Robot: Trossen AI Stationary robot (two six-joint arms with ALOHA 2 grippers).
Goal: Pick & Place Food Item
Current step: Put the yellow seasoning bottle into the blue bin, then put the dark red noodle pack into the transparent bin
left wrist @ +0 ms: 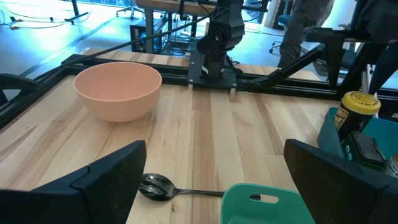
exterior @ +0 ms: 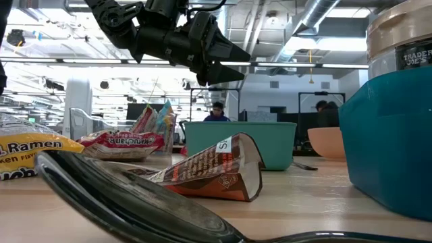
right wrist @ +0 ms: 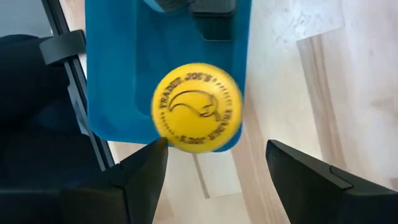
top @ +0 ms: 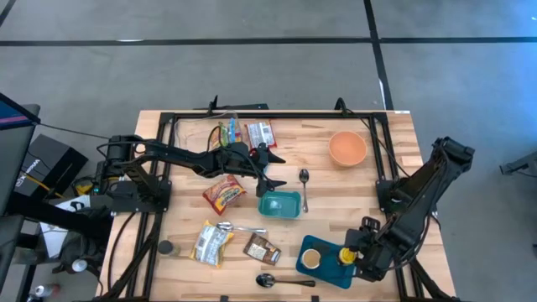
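High view: jar (top: 346, 254) near table edge (top: 436, 252).

Matt wood table (top: 394, 159); shiny metal spoon (top: 304, 189); glossy plastic ramen packet (top: 212, 243).

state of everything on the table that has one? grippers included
left gripper: open, empty, above the teal tub
right gripper: open, over the yellow-lidded jar
yellow-lidded jar: upright, lid on, in the blue tray
teal tub: upright, empty
pink bowl: upright, empty
blue tray: holds two jars
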